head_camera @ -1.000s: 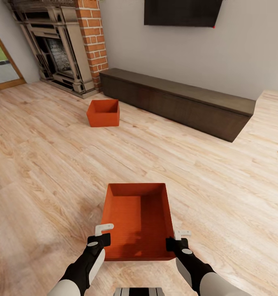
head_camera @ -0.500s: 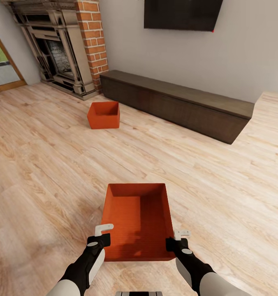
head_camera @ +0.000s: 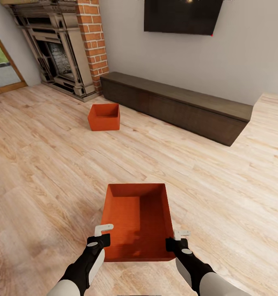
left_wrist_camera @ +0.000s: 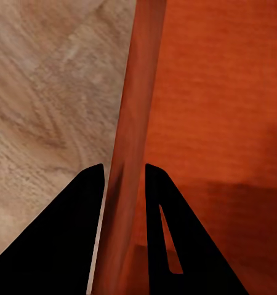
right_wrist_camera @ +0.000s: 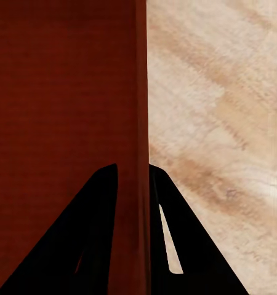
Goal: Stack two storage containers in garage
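Both grippers, the left gripper point(head_camera: 103, 235) and right gripper point(head_camera: 177, 240), are pinching opposite walls of the near storage container point(head_camera: 137, 220). The second container point(head_camera: 104, 116) is sitting beyond it on the wood plank floor point(head_camera: 44, 164), near the dark bench point(head_camera: 176, 105) and brick chimney point(head_camera: 91, 39).

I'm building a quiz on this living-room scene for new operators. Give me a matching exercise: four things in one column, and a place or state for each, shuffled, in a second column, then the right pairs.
Things:
1. near storage container
2. far storage container
3. TV
4. bench

Places or states:
A. mounted on the grey wall
B. side walls pinched by the left gripper and right gripper
C. long, dark, along the wall's foot
D. on the wood floor, near the brick chimney

Pairs: 1-B, 2-D, 3-A, 4-C
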Controlling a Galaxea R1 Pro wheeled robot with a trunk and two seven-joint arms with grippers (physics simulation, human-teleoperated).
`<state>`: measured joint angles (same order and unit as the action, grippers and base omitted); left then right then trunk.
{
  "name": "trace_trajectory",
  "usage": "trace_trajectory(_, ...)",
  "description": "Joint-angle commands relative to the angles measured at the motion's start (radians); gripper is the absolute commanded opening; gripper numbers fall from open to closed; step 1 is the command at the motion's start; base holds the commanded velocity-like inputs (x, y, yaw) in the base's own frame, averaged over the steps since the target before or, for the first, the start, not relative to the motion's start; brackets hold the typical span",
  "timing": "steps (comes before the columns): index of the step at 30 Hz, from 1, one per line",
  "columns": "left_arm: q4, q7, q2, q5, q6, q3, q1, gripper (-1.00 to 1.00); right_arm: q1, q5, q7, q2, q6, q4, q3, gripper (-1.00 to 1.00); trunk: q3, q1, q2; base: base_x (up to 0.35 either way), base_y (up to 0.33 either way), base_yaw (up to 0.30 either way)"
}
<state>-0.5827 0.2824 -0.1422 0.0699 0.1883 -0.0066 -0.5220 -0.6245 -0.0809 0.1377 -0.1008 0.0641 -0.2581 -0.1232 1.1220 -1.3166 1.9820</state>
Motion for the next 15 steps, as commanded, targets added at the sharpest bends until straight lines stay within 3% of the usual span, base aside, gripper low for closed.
trace_trajectory(1,-0.002,0.011,0.001,0.001,0.007,-0.006,0.0,-1.0,-0.001,-0.007,0.008,0.001,0.004,0.001,0.005,-1.0,-0.003,0.004,-0.007,0.0,0.0,0.0)
trace_trajectory(15,-0.002,0.011,0.001,0.001,0.007,-0.006,0.0,-1.0,-0.001,-0.007,0.008,0.001,0.013,0.001,0.005,-1.0,-0.046,0.058,-0.105,0.0,0.0,0.0)
